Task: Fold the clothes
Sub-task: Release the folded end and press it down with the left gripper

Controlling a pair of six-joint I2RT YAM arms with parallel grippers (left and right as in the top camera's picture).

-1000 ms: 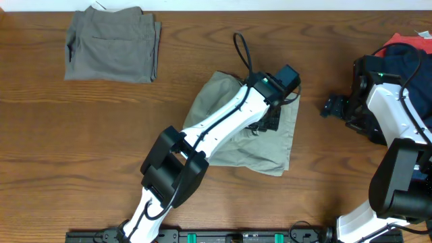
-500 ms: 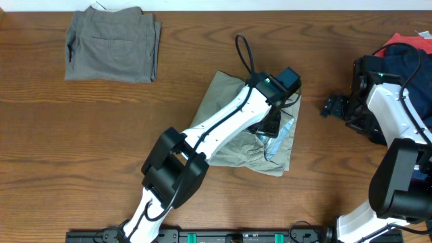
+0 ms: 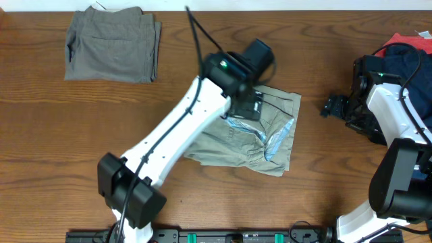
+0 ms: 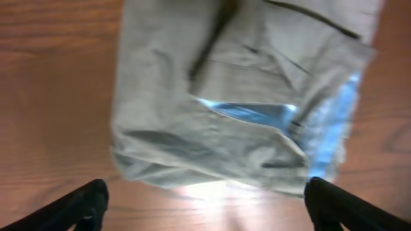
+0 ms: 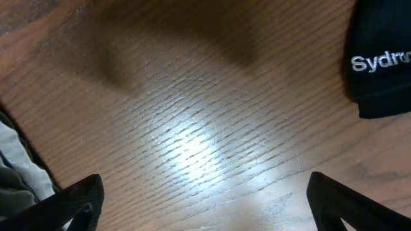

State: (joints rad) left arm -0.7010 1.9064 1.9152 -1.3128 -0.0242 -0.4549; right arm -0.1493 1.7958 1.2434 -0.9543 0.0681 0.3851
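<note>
Count: two arms, two grippers, one folded pair of grey-olive trousers, one pair of khaki trousers, one heap of dark garments (number of pieces cannot be told).
Landmark: khaki trousers [image 3: 266, 145], mid-table, crumpled flat, pale blue lining showing along their right side.
Grey-olive trousers [image 3: 113, 44]: folded square, well apart to the upper left of the khaki trousers, close to the far edge of the table [image 3: 54, 148].
Open room, left: bare wood runs from the khaki trousers' left edge out to the table's left side, below the grey-olive pair.
Left arm [image 3: 172, 138]: crosses diagonally over the khaki trousers' left half, hiding that edge from overhead.
Left gripper [image 4: 207, 204]: above the khaki trousers' upper part, fingers spread wide, released, nothing between them.
Khaki edges: wrist view shows the near hem ragged and lifted in folds; lower right corner lies flat on wood.
Open room, right: a bare strip between the khaki trousers' right edge and the right gripper.
Right gripper [image 5: 209, 205]: just right of the khaki trousers, over bare wood, fingers wide, released.
Heap [image 3: 405, 50]: navy over red, far right of the khaki trousers at the table's edge.
Black garment [image 5: 379, 70]: white lettering, beside the right gripper.
</note>
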